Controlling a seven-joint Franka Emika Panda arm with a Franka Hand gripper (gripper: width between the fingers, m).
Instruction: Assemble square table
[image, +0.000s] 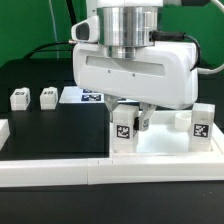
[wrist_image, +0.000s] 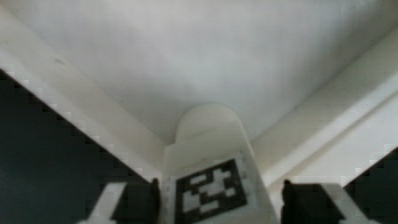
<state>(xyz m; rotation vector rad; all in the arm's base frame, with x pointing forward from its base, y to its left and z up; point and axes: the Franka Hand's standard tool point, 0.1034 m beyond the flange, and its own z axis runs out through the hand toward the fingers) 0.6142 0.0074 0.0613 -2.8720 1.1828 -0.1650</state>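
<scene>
Toward the exterior view's left, near the far edge of the black tabletop (image: 50, 130), two short white legs are seen lying just beside each other but apart: the first leg (image: 18, 98) and the second leg (image: 47, 96), each with a black-and-white tag facing the camera. To their right, the marker board (image: 82, 95) lies flat, partly hidden behind the arm's white wrist housing. A long white border rail (image: 50, 170) runs along the tabletop's near edge.

At the middle, the gripper (image: 130, 117) is lowered over the tray-like square table top (image: 160, 148), which lies flat toward the near right corner of the tabletop. A third leg (image: 122, 131) is upright between the jaws, at the left edge of the square table top.

In the wrist view the same leg (wrist_image: 214, 185) is centred in the gripper (wrist_image: 214, 208), with its tag facing the camera and a dark finger (wrist_image: 313, 203) on each side. Pale strips are seen between leg and fingers, so it cannot be told whether the jaws are pressing on it or stand slightly off. Beyond it, the raised rim and pale floor of the square table top (wrist_image: 196, 60) are seen.

Farthest right, a fourth leg (image: 200, 126) stands upright at the top's right-hand corner.
</scene>
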